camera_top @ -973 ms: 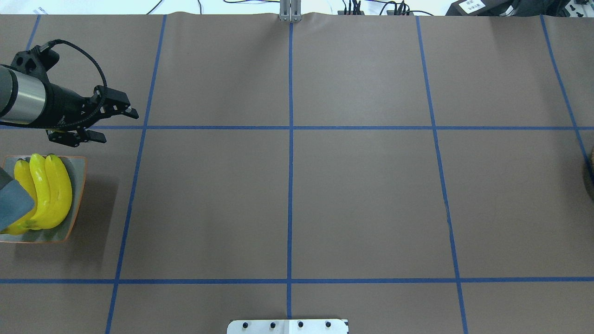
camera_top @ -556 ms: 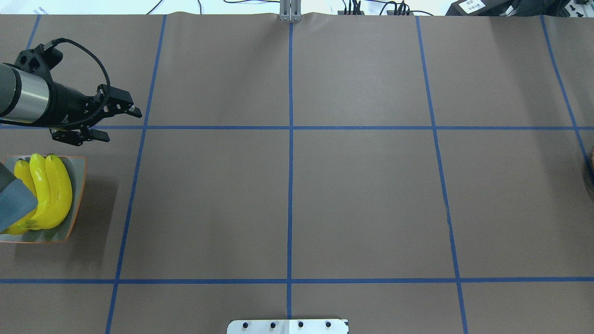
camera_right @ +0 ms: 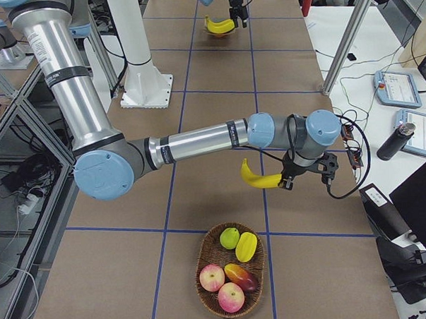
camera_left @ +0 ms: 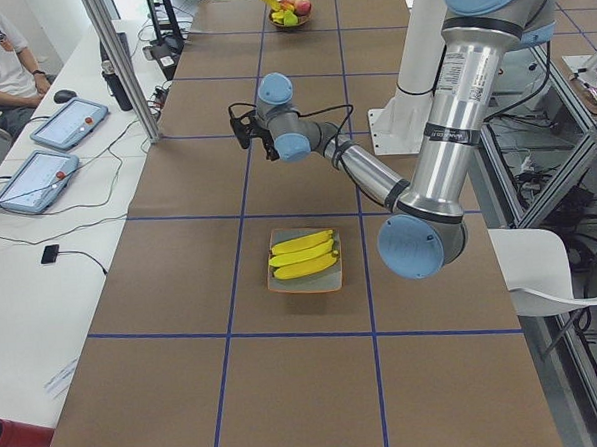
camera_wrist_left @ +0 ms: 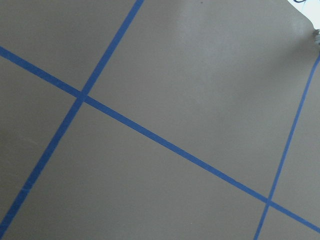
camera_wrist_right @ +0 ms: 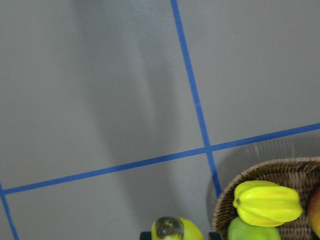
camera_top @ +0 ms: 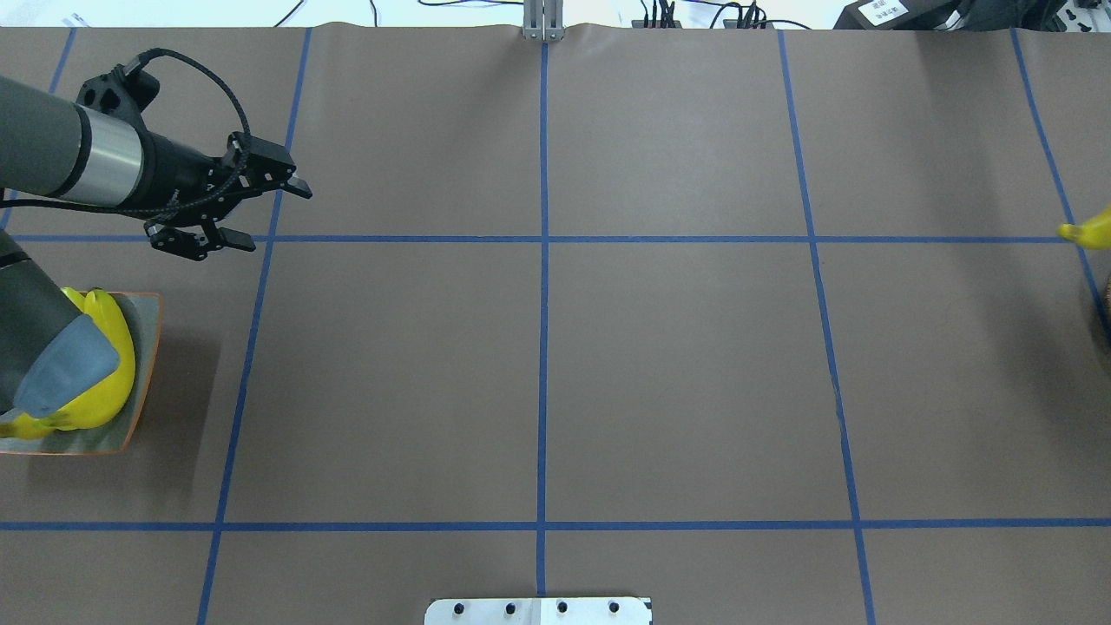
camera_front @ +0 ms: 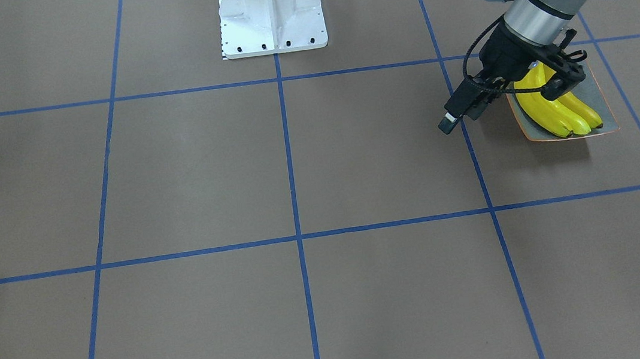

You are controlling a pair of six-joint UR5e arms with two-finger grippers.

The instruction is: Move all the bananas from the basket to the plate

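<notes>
Three yellow bananas [camera_top: 113, 365] lie side by side on the grey-green, orange-rimmed plate [camera_top: 146, 323] at the table's left end; they also show in the front view [camera_front: 559, 113]. My left gripper [camera_top: 265, 217] is open and empty, raised beyond the plate's far side. My right gripper [camera_right: 288, 180] is shut on another banana [camera_right: 260, 177] and holds it in the air beside the wicker basket [camera_right: 203, 266]. Its dark tip shows at the bottom of the right wrist view [camera_wrist_right: 170, 228] and its end at the overhead view's right edge [camera_top: 1089, 231].
The basket [camera_wrist_right: 250, 177] holds a yellow starfruit [camera_wrist_right: 267, 202], a green fruit, apples and a mango. The left arm's wrist joint hides part of the plate in the overhead view. The robot's white base [camera_front: 271, 13] stands at the table's near edge.
My left gripper has moved right and farther from the plate, still open. The wrist joint now covers more of the bananas. A banana end has come into view at the overhead's right edge.
</notes>
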